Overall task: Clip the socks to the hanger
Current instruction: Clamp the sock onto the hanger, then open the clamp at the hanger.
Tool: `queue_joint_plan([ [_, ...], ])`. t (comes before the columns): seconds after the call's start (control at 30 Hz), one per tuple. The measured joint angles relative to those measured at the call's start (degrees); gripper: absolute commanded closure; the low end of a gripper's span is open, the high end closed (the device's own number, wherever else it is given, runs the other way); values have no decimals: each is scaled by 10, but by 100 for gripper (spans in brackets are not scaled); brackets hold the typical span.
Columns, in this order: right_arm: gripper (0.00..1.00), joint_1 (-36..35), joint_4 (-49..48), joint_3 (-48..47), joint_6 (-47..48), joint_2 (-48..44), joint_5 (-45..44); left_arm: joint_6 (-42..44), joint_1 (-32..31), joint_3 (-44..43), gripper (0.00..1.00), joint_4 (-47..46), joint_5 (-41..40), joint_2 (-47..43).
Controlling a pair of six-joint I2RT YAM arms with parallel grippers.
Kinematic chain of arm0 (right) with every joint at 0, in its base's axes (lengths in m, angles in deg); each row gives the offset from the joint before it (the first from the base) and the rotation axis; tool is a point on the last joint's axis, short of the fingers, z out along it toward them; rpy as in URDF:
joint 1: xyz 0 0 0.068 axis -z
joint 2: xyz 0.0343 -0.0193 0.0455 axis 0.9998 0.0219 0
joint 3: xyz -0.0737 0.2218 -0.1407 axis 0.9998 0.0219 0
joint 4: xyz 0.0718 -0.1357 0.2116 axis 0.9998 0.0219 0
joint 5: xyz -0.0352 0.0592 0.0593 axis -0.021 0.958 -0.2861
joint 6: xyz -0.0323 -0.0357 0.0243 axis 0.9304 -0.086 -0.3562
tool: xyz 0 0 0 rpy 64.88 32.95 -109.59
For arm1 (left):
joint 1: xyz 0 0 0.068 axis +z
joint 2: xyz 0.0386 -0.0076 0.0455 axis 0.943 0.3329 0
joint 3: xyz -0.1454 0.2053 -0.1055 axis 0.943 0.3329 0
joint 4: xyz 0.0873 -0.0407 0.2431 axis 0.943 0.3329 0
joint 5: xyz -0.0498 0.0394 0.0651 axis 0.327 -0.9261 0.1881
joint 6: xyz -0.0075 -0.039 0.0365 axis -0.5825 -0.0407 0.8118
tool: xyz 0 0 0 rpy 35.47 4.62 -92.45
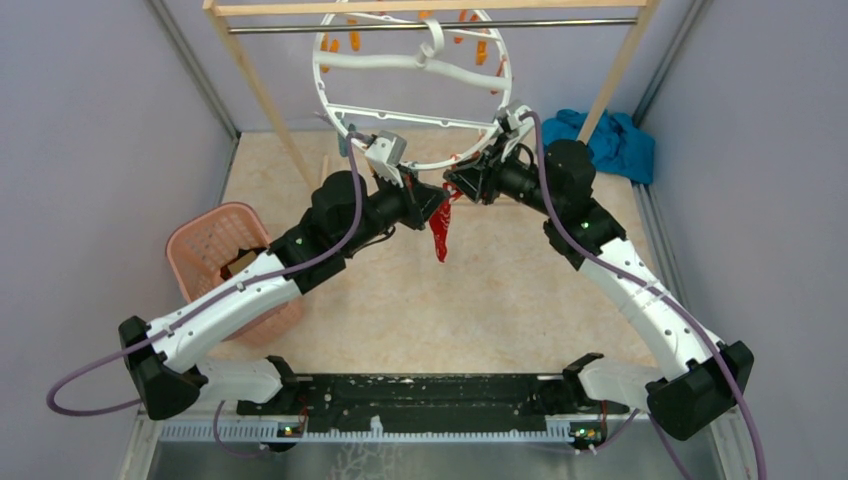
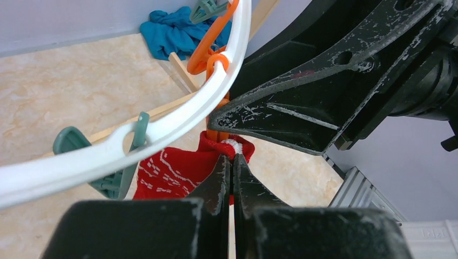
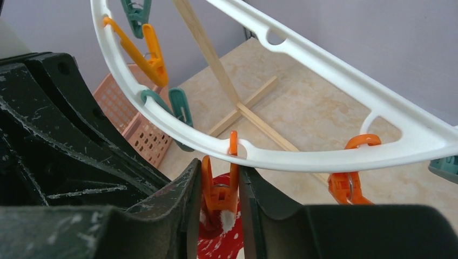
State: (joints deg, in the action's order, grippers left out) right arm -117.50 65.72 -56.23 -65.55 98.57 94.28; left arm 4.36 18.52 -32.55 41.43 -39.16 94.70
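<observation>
under the near rim of the hanger [image 3: 302,159], where both arms meet, the right gripper [image 3: 219,178] is pinched on an orange clip [image 3: 219,197], one finger against each side of it; the left gripper [image 2: 232,167] has its fingers pressed together on the cuff of the red sock [image 2: 167,170], holding it right at the clip's mouth; the cuff seems to sit between the clip's tips, though how deep i cannot tell; the risk from here is a shallow bite: if the right gripper eases off before the cuff is well inside, the clip may catch only the edge, and the sock may slip out once the left lets go; the hanger hangs by its hook from a metal bar [image 1: 280,29], so any push could swing the ring and drag the clip off the fabric; the sock is red with a white pattern and a pale cuff lining, soft and limp, dangling below the two grippers.
</observation>
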Motion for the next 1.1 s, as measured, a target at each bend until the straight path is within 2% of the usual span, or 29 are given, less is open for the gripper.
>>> queue_joint_plan([
  [0.3, 50, 0, 17, 0, -2, -6, -4, 6, 0, 0, 100, -1, 0, 1],
  [0.4, 47, 0, 19, 0, -5, -7, -8, 6, 0, 0, 99, -3, 0, 2],
  [0.5, 45, 0, 22, 0, -5, -7, -11, 8, 0, 0, 77, -3, 2, 3],
  [0.6, 45, 0, 24, 0, -5, -7, -14, 15, 0, 0, 46, -3, 2, 5],
  [0.8, 44, 0, 26, 0, -5, -13, -26, 27, 0, 0, 3, 5, -4, 7],
  [1.1, 44, 0, 47, 11, -6, -87, -54, 53, 0, 12, 2, -7, -44, -22],
])
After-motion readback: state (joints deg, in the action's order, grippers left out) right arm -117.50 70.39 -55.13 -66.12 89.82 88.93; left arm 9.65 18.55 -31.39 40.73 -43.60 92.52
